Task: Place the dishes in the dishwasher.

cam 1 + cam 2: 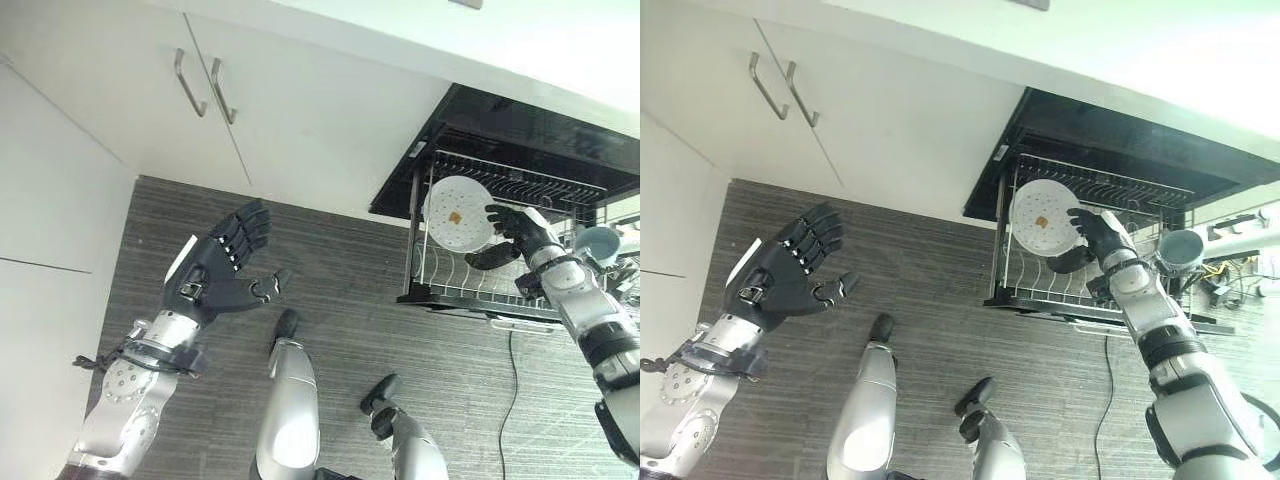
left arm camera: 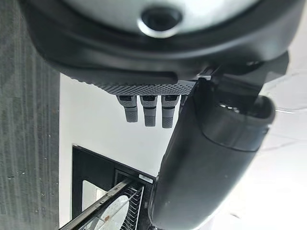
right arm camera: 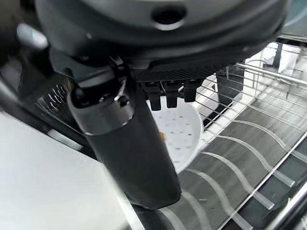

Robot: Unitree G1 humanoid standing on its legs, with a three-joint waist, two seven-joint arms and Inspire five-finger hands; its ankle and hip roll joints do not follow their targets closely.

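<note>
A white perforated plate (image 1: pixel 455 212) with a small orange speck stands on edge at the left end of the pulled-out wire dishwasher rack (image 1: pixel 470 292). My right hand (image 1: pixel 520 232) is at the plate's right rim; its fingers are open just short of the rim and the thumb sticks out below, apart from the plate. The right wrist view has the plate (image 3: pixel 184 136) just past the fingers (image 3: pixel 167 93), over the rack wires. My left hand (image 1: pixel 215 275) hovers open over the floor far to the left, holding nothing.
The black dishwasher body (image 1: pixel 520 125) opens under a white counter. A pale blue cup (image 1: pixel 598 243) sits at the rack's right end. White cabinet doors with metal handles (image 1: pixel 190 82) stand at the upper left, above the grey wood-grain floor (image 1: pixel 340 250).
</note>
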